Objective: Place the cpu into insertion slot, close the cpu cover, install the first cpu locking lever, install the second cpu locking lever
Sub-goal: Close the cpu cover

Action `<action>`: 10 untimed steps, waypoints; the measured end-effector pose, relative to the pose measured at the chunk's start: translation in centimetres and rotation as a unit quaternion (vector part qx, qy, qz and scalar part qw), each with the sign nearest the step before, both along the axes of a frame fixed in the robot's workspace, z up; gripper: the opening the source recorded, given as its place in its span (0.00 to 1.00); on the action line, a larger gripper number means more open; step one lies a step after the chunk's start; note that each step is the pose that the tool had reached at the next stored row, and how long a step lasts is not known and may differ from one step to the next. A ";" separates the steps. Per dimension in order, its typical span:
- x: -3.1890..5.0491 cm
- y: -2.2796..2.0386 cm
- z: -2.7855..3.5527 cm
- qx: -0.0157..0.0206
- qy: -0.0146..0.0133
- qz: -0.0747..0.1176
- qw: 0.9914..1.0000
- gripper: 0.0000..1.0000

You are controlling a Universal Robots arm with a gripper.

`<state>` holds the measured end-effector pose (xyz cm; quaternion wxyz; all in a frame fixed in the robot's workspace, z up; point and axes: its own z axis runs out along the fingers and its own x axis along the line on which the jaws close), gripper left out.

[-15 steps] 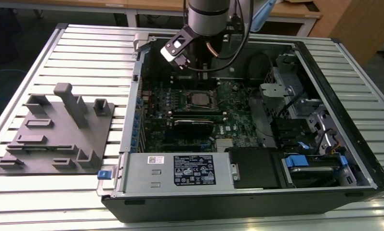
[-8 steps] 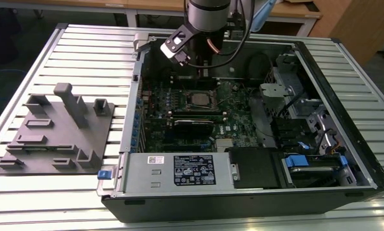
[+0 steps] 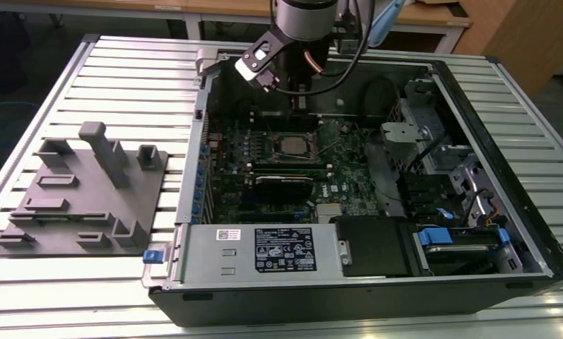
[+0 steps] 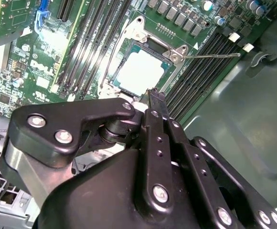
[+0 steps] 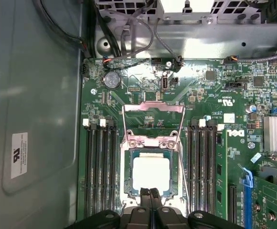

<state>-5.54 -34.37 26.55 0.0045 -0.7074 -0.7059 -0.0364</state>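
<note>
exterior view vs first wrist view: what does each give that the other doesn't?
Exterior view: the open case on the slatted table, the grey fixture tray at the exterior view's left, the power supply box, the arm above.
First wrist view: close detail, with the cpu cover standing open beyond the cpu, the coin cell, and the shut gripper at the socket's edge.
Both: the motherboard with the cpu seated in its socket.
</note>
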 end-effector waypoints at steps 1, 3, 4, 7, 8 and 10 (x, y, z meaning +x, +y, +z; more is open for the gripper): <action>0.00 0.00 0.00 0.000 0.000 0.000 1.000 0.11; 0.00 0.00 0.02 0.000 0.000 0.000 1.000 0.11; 0.00 0.00 0.08 0.000 0.000 0.000 1.000 0.11; 0.05 0.00 0.09 0.000 0.000 0.000 1.000 0.11; 0.07 0.00 0.09 0.000 0.000 0.000 1.000 0.11; 0.14 0.00 0.10 0.000 0.000 0.000 1.000 0.11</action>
